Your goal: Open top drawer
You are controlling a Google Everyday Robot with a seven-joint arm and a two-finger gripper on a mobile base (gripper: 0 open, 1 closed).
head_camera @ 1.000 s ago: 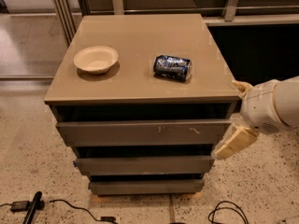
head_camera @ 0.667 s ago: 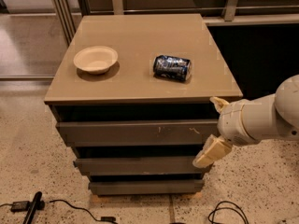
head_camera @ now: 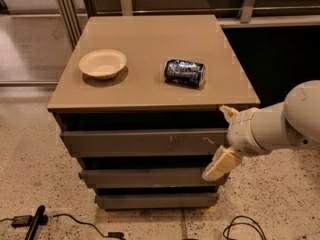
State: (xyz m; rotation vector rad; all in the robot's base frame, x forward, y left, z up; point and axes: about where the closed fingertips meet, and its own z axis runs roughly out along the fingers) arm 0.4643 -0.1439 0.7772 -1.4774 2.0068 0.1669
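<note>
The top drawer (head_camera: 142, 143) is the widest grey-brown front just under the cabinet top, with small pale scratches right of centre. Its front sits nearly flush with the cabinet, and no interior shows. My gripper (head_camera: 224, 139) is at the drawer's right end, coming in from the right on a white arm. It is open: one tan finger (head_camera: 228, 113) stands above the drawer front's top edge and the other (head_camera: 220, 164) hangs below it, in front of the middle drawer.
A pale bowl (head_camera: 102, 63) and a dark can (head_camera: 185, 72) on its side lie on the cabinet top (head_camera: 150, 39). Two narrower drawers (head_camera: 145, 177) sit below. Cables (head_camera: 75, 220) and a black object (head_camera: 36, 222) lie on the speckled floor. A railing runs behind.
My gripper has moved left from beside the cabinet to the top drawer's right end. The drawer, the bowl and the can have not moved.
</note>
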